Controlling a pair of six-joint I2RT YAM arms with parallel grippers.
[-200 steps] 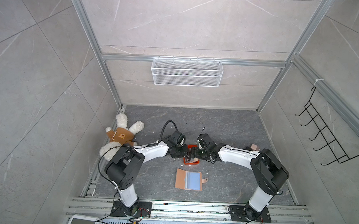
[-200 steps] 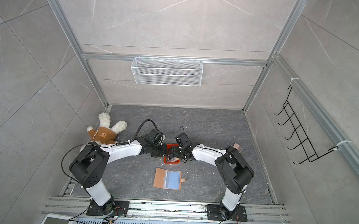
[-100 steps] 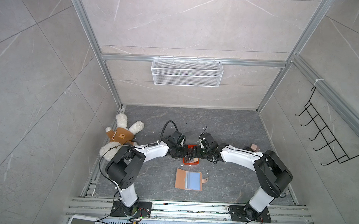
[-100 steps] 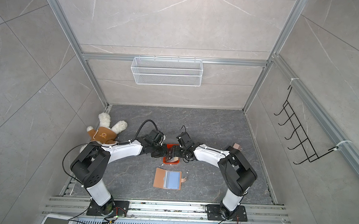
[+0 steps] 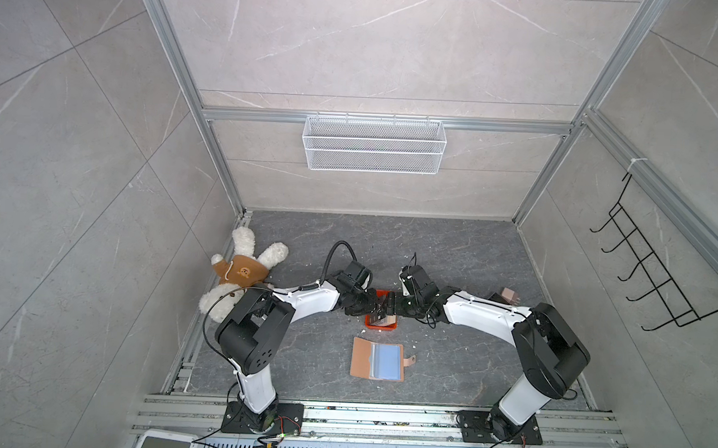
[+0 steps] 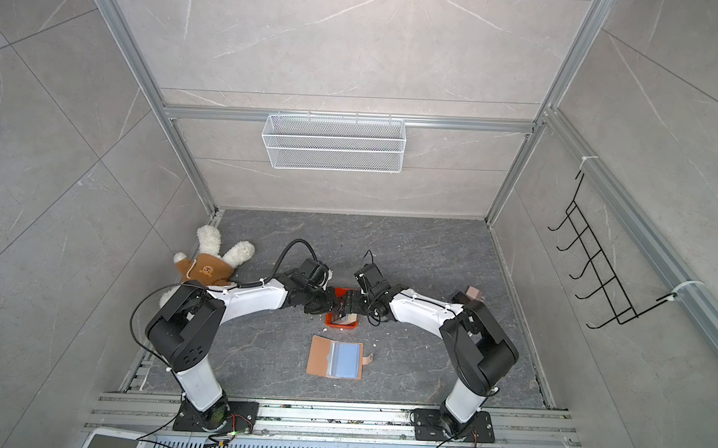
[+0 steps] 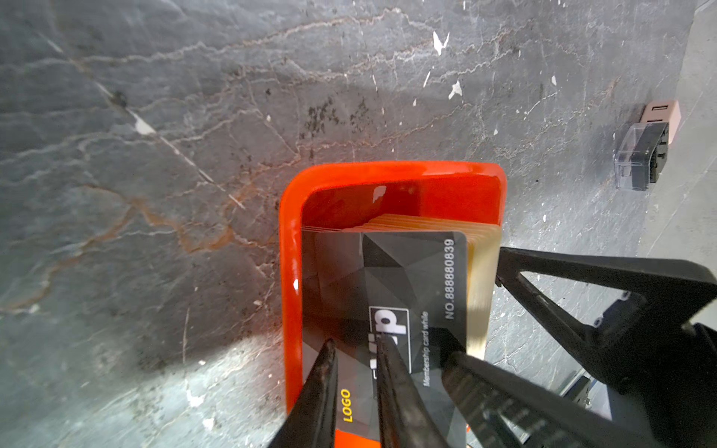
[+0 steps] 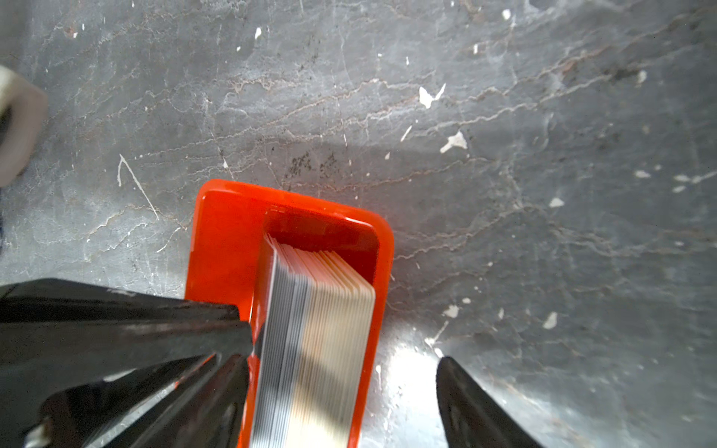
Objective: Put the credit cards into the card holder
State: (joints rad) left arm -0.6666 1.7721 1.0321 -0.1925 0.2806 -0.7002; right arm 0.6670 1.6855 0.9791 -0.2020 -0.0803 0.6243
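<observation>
While the credit cards [image 8: 318, 341] stand on edge as a packed stack inside the orange-red tray [image 7: 289, 271], both grippers meet over them. The front black card [image 7: 388, 279], printed "LOGO" and "Membership card", faces the left gripper [image 7: 356, 343]. Its jaws are only narrowly apart, and the card's face shows through the slit between them. The right gripper [image 8: 343, 360] stands wide, one finger in front of the stack and the other outside the tray wall. In both top views the card holder [image 5: 378, 359] [image 6: 334, 359] lies open on the grey tabletop [image 5: 447, 362], clear sleeves up, near the tray but apart from it, on the side toward the arm bases. A white plush rabbit [image 5: 243, 270] lies by the left wall.
</observation>
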